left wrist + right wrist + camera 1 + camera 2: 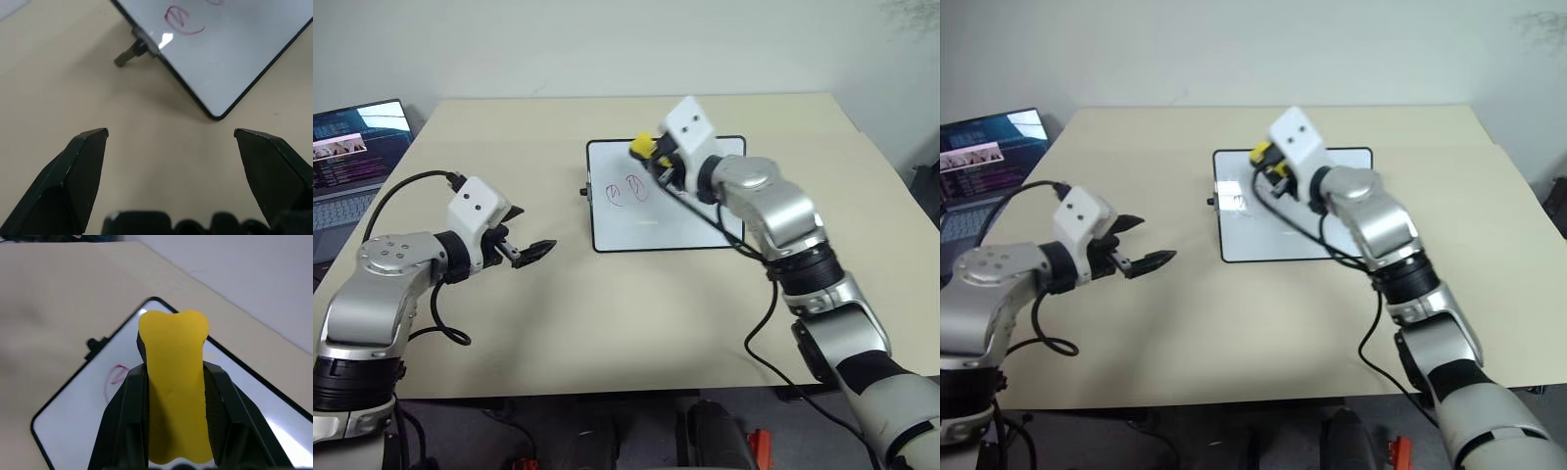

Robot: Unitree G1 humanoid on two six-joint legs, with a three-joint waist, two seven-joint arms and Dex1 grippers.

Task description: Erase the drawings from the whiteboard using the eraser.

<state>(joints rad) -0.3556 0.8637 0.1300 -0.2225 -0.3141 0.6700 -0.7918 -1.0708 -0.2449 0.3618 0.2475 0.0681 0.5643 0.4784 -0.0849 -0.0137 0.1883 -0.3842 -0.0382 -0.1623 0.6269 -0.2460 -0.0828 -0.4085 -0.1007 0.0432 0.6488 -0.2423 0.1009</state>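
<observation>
the right gripper (651, 157) clamps the yellow eraser (643, 147) above the whiteboard (705, 227) near the table's (607, 323) far edge, drawings (626, 190) unerased, while the left gripper (530, 238) hangs open beside it.

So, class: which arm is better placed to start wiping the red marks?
The right. Its gripper already holds the eraser above the whiteboard, near the drawings. The left gripper is open, empty and off the board.

Yellow eraser (173, 382) above flat whiteboard (705, 230); red drawings (626, 190) apparently intact.
</observation>
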